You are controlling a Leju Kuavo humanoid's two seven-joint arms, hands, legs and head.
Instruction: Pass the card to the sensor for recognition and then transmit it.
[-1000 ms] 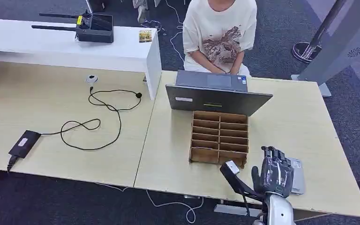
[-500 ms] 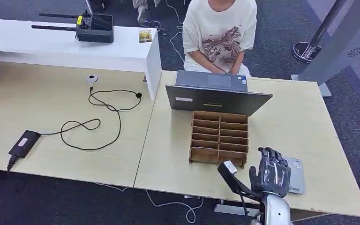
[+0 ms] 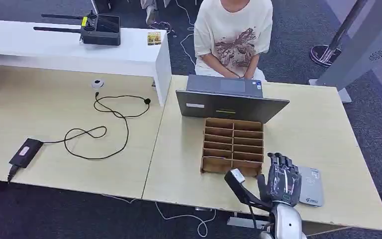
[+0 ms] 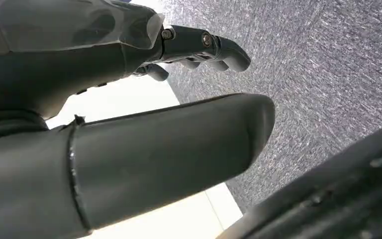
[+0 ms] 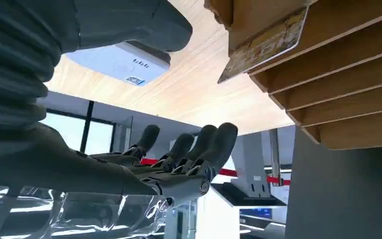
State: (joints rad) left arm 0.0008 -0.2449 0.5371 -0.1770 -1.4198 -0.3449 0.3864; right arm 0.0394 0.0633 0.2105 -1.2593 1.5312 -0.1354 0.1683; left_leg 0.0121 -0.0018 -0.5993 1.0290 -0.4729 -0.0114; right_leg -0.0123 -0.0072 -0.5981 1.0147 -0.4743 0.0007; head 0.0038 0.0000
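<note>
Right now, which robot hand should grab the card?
The right robot hand. It hovers open beside the box, and the card pokes out of a slot close by. The left hangs over carpet.

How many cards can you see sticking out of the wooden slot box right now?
1. A card pokes out of a near slot of the wooden box, seen in the right wrist view. More may sit hidden deeper in the slots.

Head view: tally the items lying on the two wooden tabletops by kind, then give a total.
Laptop: 1
Wooden slotted organizer: 1
Grey card sensor: 1
Black power adapter with cable: 1
Small white round object: 1
Total: 5
</note>
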